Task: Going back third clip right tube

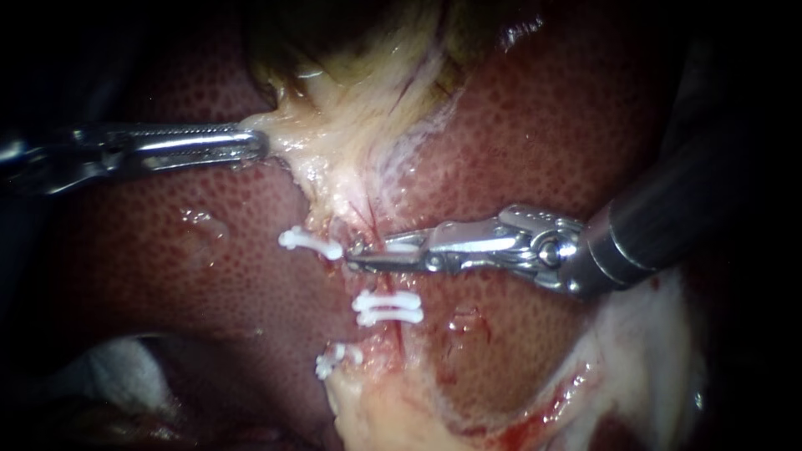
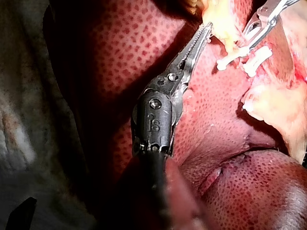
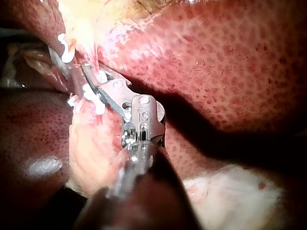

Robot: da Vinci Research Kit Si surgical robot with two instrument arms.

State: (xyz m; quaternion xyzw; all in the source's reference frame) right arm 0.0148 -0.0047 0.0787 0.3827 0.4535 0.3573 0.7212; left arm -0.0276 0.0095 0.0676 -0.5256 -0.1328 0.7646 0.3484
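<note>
My right instrument (image 1: 368, 255) comes in from the right across the liver (image 1: 535, 125). Its jaws stand slightly apart around a white clip (image 1: 402, 247) on the right tube (image 1: 378, 280); I read them as open. Two more clips (image 1: 387, 306) sit close together lower on that tube. Another clip (image 1: 310, 242) is on the left tube, and one (image 1: 332, 359) lies near the pale tissue below. My left instrument (image 1: 257, 142) is shut on pale tissue (image 1: 284, 129) and holds it to the left. The left wrist view shows its jaws (image 2: 204, 33) shut on that tissue.
Yellowish gallbladder tissue (image 1: 368, 75) hangs above the tubes. Pale fatty tissue (image 1: 643, 351) lies at the lower right and white gauze (image 1: 117, 367) at the lower left. Dark red liver surrounds the field.
</note>
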